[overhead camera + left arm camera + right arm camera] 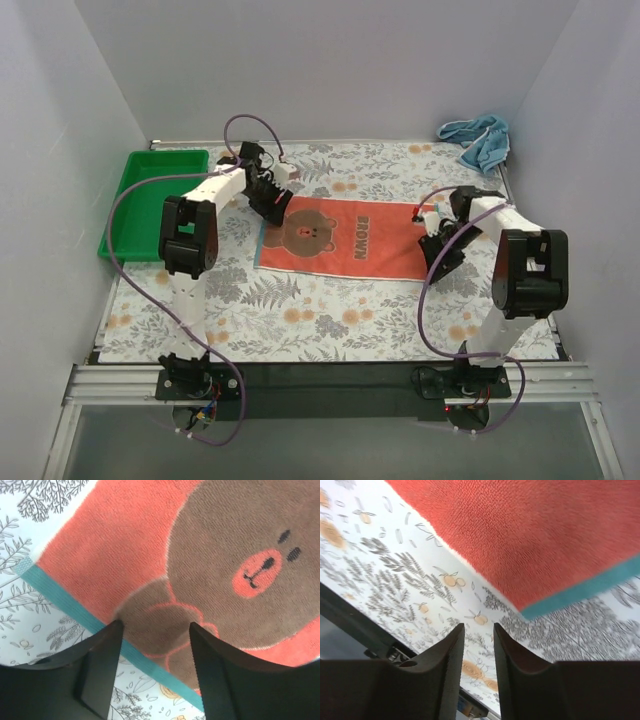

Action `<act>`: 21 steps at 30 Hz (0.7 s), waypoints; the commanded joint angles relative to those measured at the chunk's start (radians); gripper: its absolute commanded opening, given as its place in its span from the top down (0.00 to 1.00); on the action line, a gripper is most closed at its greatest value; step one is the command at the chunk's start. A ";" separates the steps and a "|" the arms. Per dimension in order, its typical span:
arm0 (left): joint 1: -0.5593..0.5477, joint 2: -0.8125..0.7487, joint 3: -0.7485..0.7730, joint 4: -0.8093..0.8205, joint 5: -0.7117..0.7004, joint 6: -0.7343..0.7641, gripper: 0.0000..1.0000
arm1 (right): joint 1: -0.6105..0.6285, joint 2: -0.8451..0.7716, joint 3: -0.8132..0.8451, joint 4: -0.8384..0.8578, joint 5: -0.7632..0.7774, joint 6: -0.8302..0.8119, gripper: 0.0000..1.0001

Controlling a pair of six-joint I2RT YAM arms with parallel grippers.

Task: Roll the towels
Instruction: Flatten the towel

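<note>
From the metal rail (330, 380) at the table's near edge, a floral tablecloth (300, 310) runs back to plain white walls (330, 60). Mid-table the red towel (340, 238) lies flat and unrolled, long axis running left to right, with teal-edged short ends and a bear's face toward the left. The left gripper (155, 626) hangs over that left end, fingers well apart, holding nothing. The right gripper (479, 629), narrowly parted and empty, sits just off the right end. Farther back, a green tray (150, 195) stands far left. The blue towel (480, 140) lies crumpled in the far right corner, its print impossible to make out.
</note>
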 commanded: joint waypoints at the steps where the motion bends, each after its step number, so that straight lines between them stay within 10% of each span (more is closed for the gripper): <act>1: 0.012 -0.123 -0.053 -0.005 0.075 0.050 0.46 | -0.064 -0.116 0.119 -0.060 -0.091 0.017 0.66; 8: 0.012 -0.504 -0.421 0.072 0.166 0.048 0.44 | -0.097 -0.071 0.155 -0.040 -0.008 0.008 0.69; 21: 0.014 -0.577 -0.668 0.039 0.115 0.142 0.67 | 0.023 -0.051 0.023 0.162 0.110 0.119 0.73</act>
